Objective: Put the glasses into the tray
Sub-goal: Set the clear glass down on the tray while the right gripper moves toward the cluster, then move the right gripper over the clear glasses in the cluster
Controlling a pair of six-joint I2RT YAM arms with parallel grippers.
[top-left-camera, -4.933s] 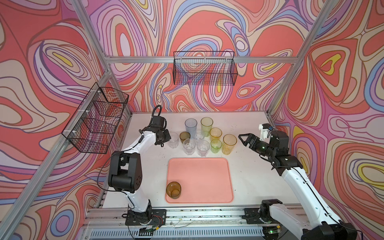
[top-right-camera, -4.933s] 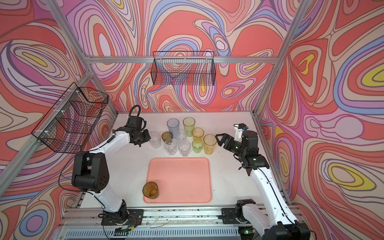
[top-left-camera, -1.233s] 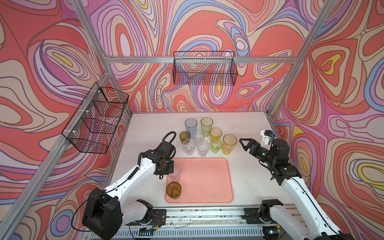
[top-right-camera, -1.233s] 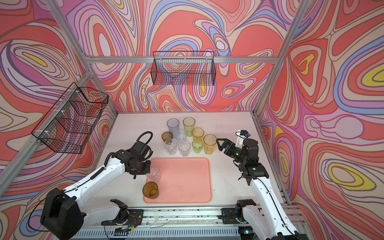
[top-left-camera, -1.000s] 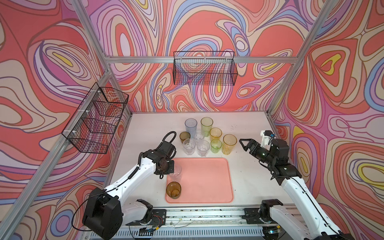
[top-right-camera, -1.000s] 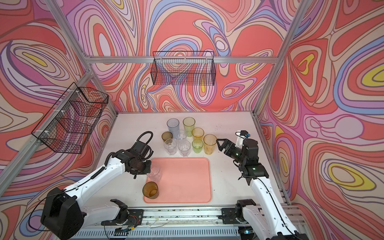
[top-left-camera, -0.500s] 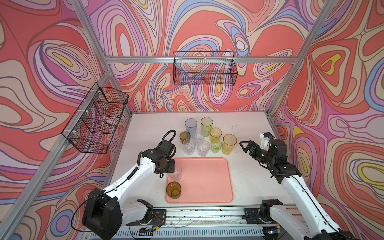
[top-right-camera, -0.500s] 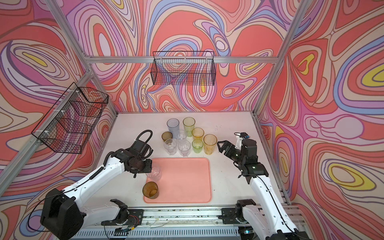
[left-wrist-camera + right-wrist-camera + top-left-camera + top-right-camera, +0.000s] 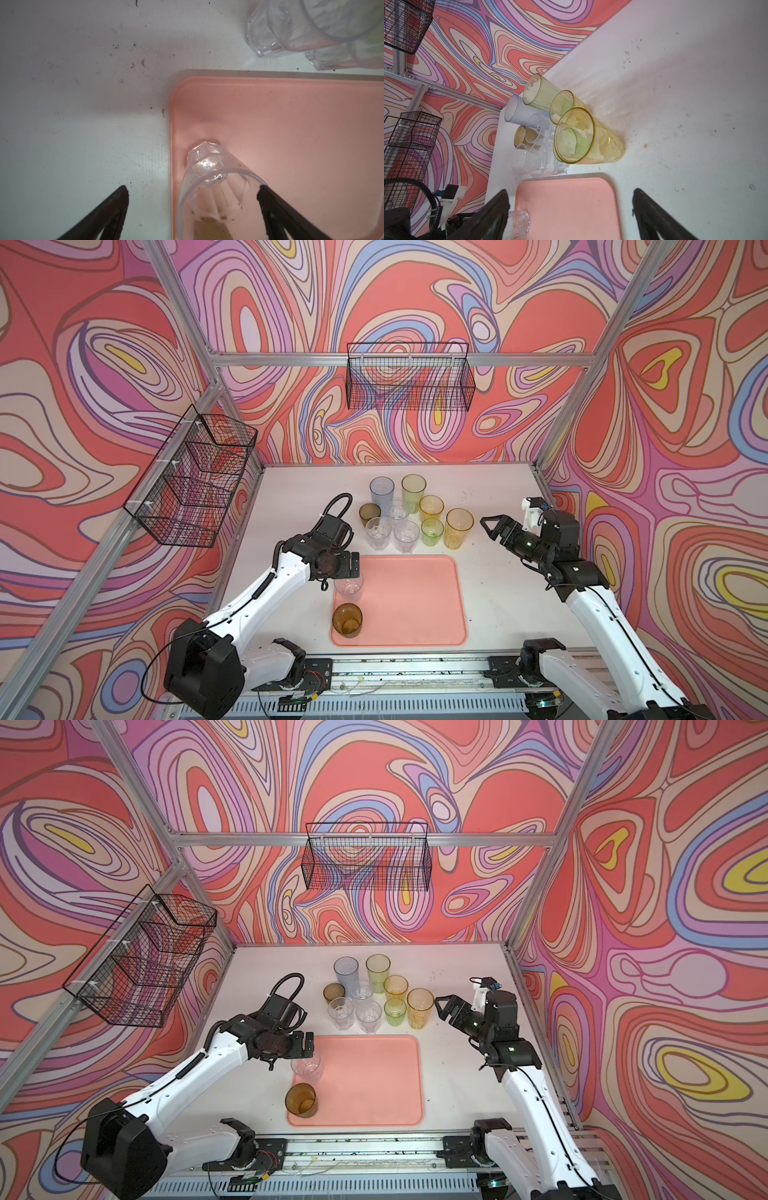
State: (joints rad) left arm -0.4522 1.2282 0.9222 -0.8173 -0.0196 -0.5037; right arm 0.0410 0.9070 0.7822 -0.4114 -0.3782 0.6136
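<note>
Filling the cell floor, a speckled white tabletop (image 9: pixel 490 489) sits between swirling pink-and-purple walls (image 9: pixel 415 290) hung with black wire baskets (image 9: pixel 409 377). At 6 o'clock lies the tray (image 9: pixel 415 601), with a clear glass (image 9: pixel 348 587) and a brown glass (image 9: pixel 347 620) along its 9 o'clock edge; other glasses (image 9: pixel 398 510) cluster at 12. The left gripper (image 9: pixel 192 187) straddles the clear glass, released; the right gripper (image 9: pixel 492 524), at 3 o'clock, gapes empty.

There are eleven glasses (image 9: pixel 406 536) — four clear, two brown, one each green, orange, pale blue, yellow-green and yellow. One tray (image 9: pixel 415 597). Two wire baskets (image 9: pixel 409 383).
</note>
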